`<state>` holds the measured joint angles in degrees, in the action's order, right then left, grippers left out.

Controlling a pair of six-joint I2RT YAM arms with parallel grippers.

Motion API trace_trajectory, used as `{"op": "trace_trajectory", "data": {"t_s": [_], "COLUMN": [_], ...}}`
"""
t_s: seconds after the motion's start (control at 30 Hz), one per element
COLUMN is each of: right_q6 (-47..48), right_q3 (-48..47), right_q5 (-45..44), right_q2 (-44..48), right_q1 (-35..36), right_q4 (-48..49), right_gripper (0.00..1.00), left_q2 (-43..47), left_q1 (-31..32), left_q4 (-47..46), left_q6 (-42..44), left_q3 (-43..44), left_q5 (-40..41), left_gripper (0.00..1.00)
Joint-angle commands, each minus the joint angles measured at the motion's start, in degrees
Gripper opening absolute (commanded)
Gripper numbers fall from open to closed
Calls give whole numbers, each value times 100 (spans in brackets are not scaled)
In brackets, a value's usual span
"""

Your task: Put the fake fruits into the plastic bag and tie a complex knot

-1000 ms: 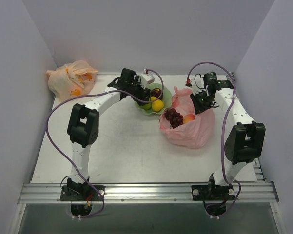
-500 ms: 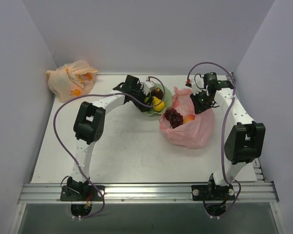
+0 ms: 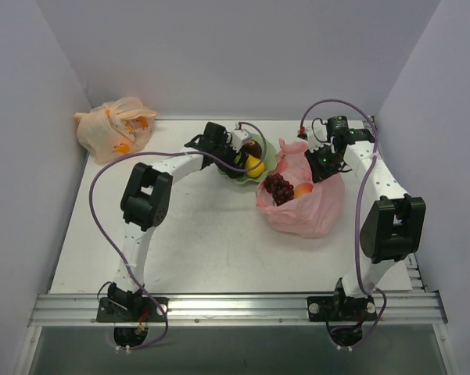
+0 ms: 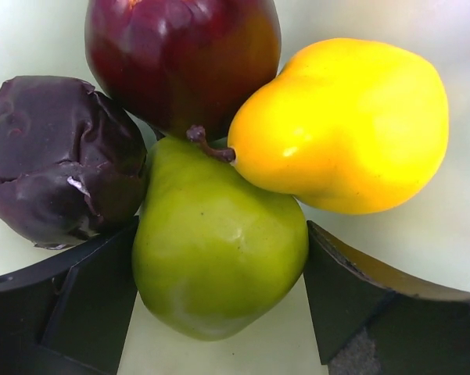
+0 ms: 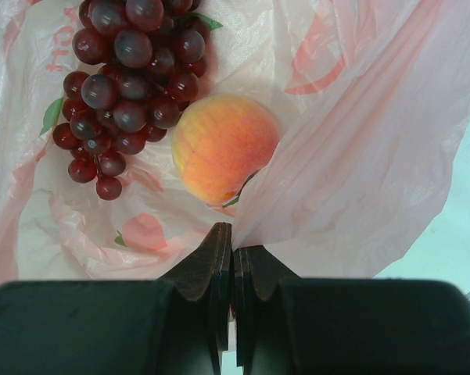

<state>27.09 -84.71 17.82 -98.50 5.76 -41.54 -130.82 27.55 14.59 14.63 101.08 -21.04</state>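
The left fingers [image 4: 78, 312] are spread wide, one on each side of the green pear [image 4: 219, 250]. They sit right up against its sides, but I cannot tell if they squeeze it. The green pear lies in the green bowl [image 3: 268, 151], touching the yellow pear [image 4: 344, 125], the dark red apple [image 4: 184, 55] and a dark purple fruit [image 4: 59, 156]. A second ago the left arm was held higher, with its hand over the bowl's left edge. Now the arm has come down and the hand is down in the bowl, over the fruit. The right fingers [image 5: 223, 269] are shut tight on the edge of the pink bag [image 3: 309, 211] and hold its mouth open, just as before. The grapes [image 5: 125, 78] and the peach [image 5: 223, 148] lie inside the bag, touching each other, and have not moved. The bag sits on the worktop [image 3: 211, 234], just right of the bowl. A tied orange bag [image 3: 116, 126] is in the far left corner, as before.
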Motion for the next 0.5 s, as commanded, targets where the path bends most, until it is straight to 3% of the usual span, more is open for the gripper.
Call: {"op": "trace_trajectory", "data": {"t_s": [0.0,0.07,0.33,0.47], "right_q6": [7,7,24,7], "right_q3": [24,24,-19,-11], "right_q5": [11,19,19,28], "right_q2": [94,94,94,103], "right_q1": [57,66,57,57], "right_q4": [-162,-162,-161,-153], "right_gripper": [0,0,0,0], "left_q2": [495,680,1331,1674], "left_q1": [5,-13,-57,-22], "left_q4": [-334,-290,184,88], "left_q6": [-110,-92,13,-188], "left_q3": [-132,-158,-228,-238], "left_q5": [-164,-216,-383,-970], "left_gripper": [69,64,61,61]}}
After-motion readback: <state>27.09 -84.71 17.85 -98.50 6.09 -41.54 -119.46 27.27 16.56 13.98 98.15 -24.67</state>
